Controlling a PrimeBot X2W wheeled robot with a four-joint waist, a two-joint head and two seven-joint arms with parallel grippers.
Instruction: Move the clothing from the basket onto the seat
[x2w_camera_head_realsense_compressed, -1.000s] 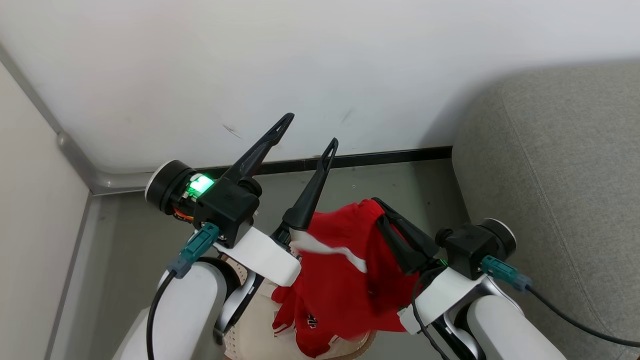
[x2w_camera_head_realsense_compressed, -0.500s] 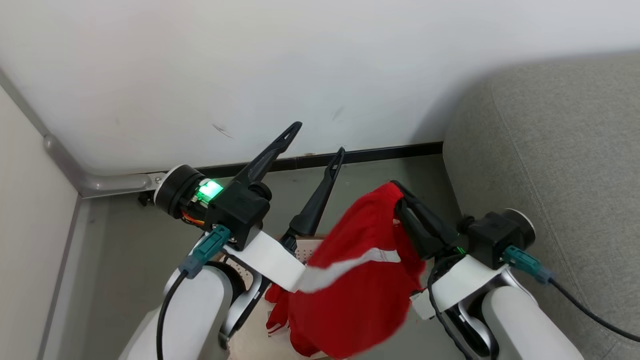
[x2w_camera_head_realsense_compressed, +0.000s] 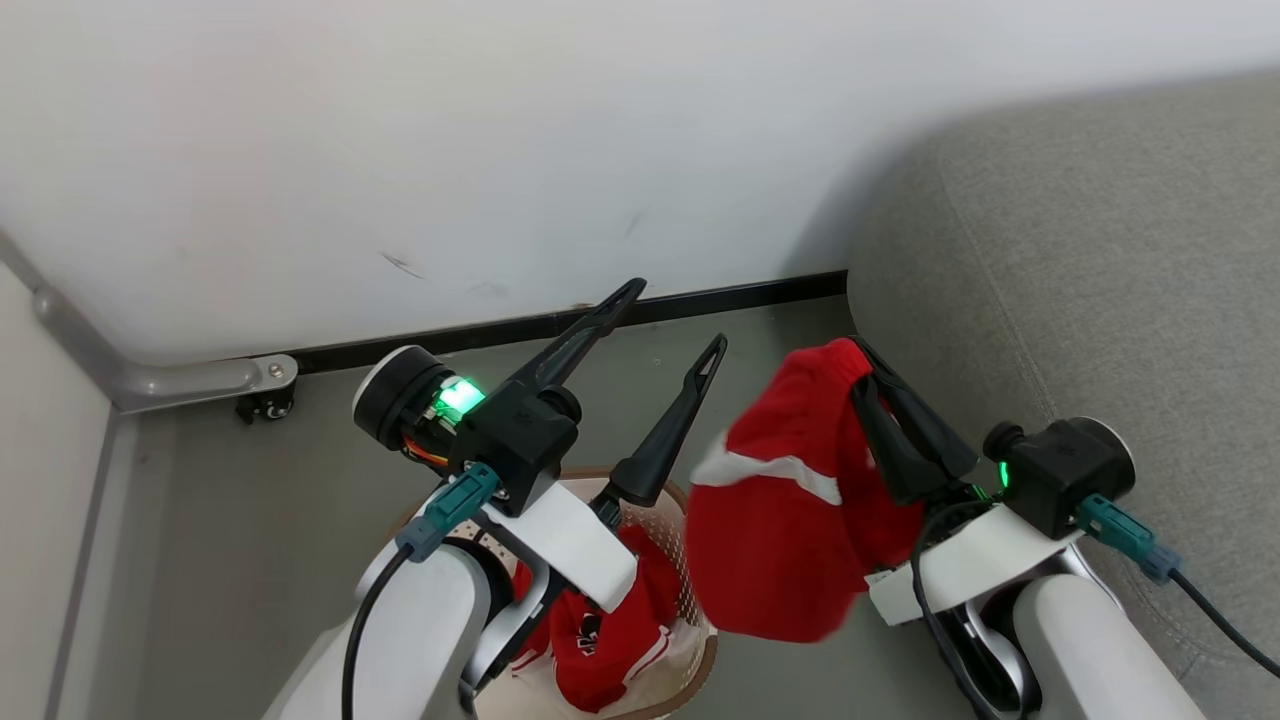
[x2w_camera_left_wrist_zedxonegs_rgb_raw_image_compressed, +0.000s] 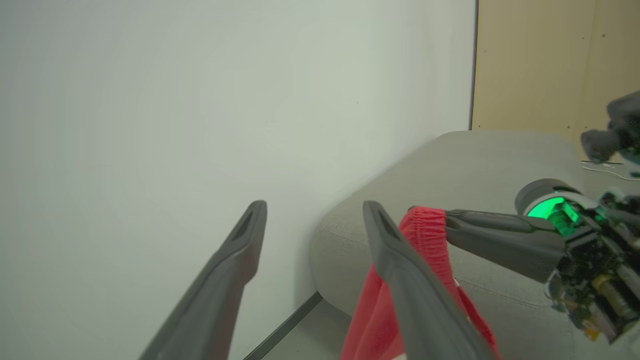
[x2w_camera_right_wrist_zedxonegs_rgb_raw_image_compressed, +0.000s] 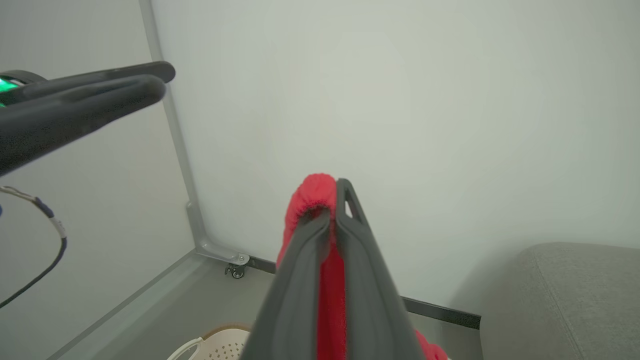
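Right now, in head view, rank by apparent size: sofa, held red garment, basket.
1. sofa
2. held red garment
3. basket: looks smallest, but the left arm hides much of it and it sits farther away, so unsure.

No legible text, label, brand, number or sign is found. A small dark printed mark (x2w_camera_head_realsense_compressed: 590, 632) is noted on the red garment (x2w_camera_head_realsense_compressed: 622, 662) lying in the laundry basket (x2w_camera_head_realsense_compressed: 688, 590), but it cannot be read

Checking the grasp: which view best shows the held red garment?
Head view: most of the garment hangs from the right gripper. Right wrist view shows its pinched edge; left wrist view, a partly hidden strip.
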